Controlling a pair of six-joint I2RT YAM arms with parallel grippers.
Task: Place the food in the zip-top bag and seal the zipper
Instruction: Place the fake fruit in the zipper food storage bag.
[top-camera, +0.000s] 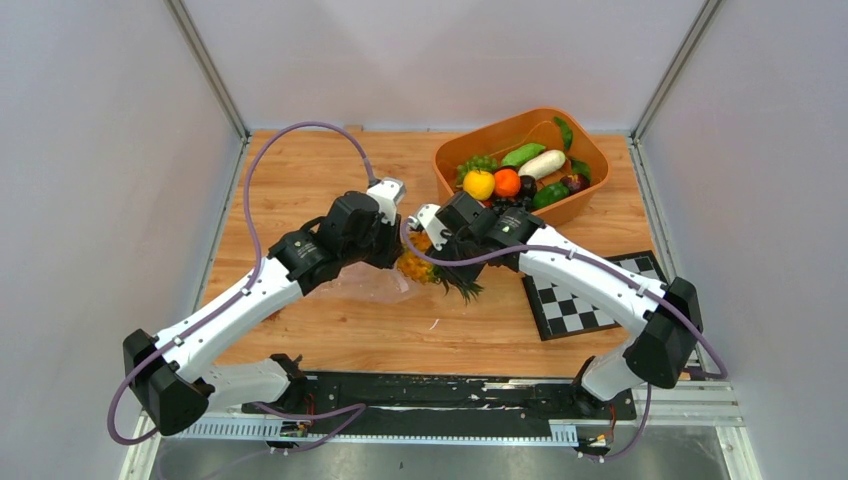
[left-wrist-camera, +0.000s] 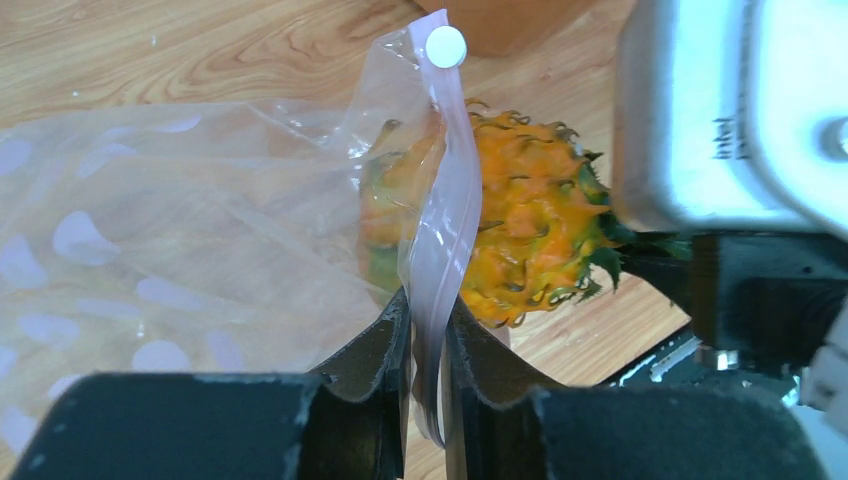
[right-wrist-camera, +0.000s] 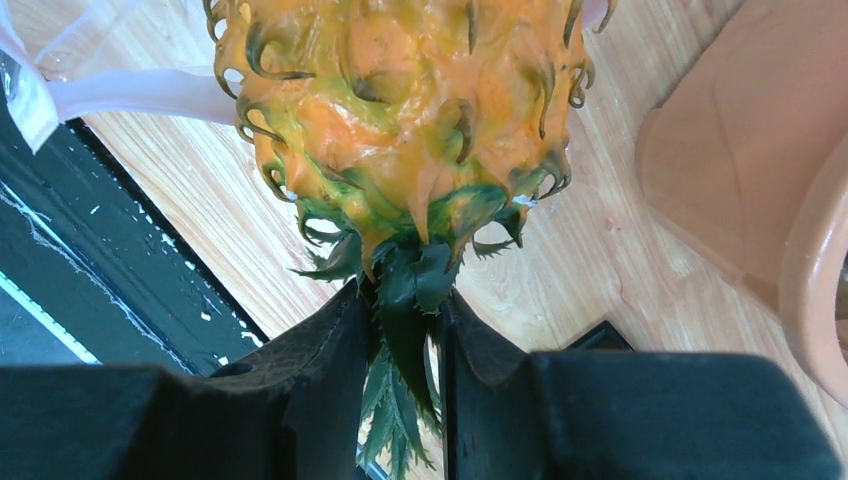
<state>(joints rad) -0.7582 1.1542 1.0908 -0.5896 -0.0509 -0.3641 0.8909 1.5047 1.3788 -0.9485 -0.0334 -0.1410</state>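
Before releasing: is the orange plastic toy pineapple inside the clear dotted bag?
Partly: one end of the pineapple sits behind the bag film; the right gripper pinches its crown outside.

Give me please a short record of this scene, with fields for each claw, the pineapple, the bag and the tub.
zip-top bag: clear, dotted, spread over the wooden table
left claw: shut on the zipper at the bag's mouth
right claw: shut on the pineapple's leafy crown
pineapple: at the bag's mouth, partly behind its film
orange tub: holds the remaining toy food
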